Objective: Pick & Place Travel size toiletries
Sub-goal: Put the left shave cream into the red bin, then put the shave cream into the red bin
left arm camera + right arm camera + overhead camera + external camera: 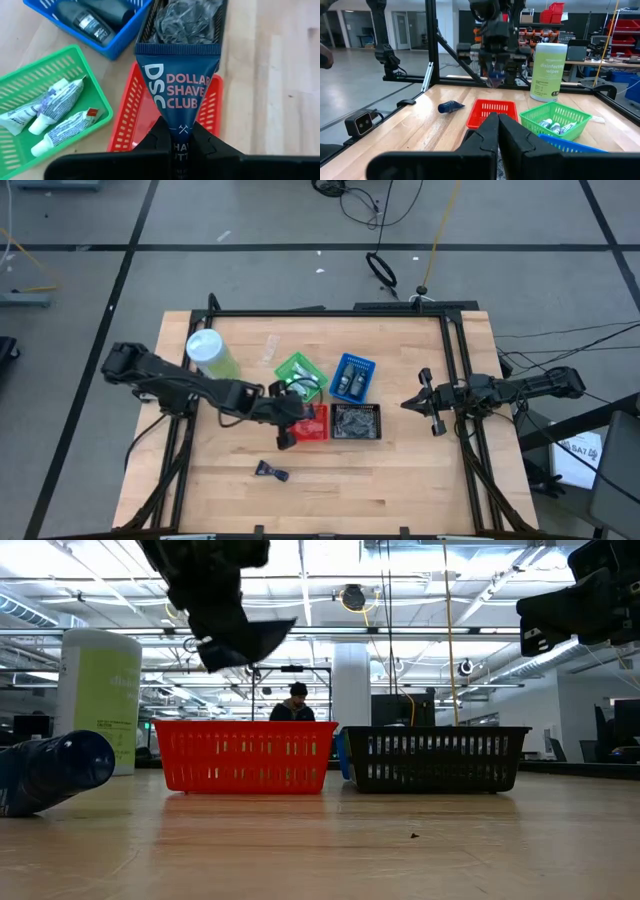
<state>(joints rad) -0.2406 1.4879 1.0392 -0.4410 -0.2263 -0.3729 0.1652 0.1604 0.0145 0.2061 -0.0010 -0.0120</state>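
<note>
**Dark blue tube over the red basket**

Now hovering above the red basket (311, 423): left gripper (182, 137), fingers clamped tight on the cap end of a dark blue tube (179, 85), crimped end pointing away from the wrist. Lying on the bare wood nearer the front edge, left of the baskets: 1 more dark blue tube (271, 471), touching nothing. Resting in the green basket (298, 371), far and left of the red one: 3 whitish tubes (55, 112). Sitting in the blue basket (351, 377): dark grey oblong pieces (95, 20). Filling the black basket (356, 421), right of the red one and touching it: grey crinkled packets (187, 20). Standing far left: green wipes container (212, 356). Waiting at the table's right edge, well apart from the baskets: right gripper (430, 407), fingers pressed together, holding nothing.
</note>
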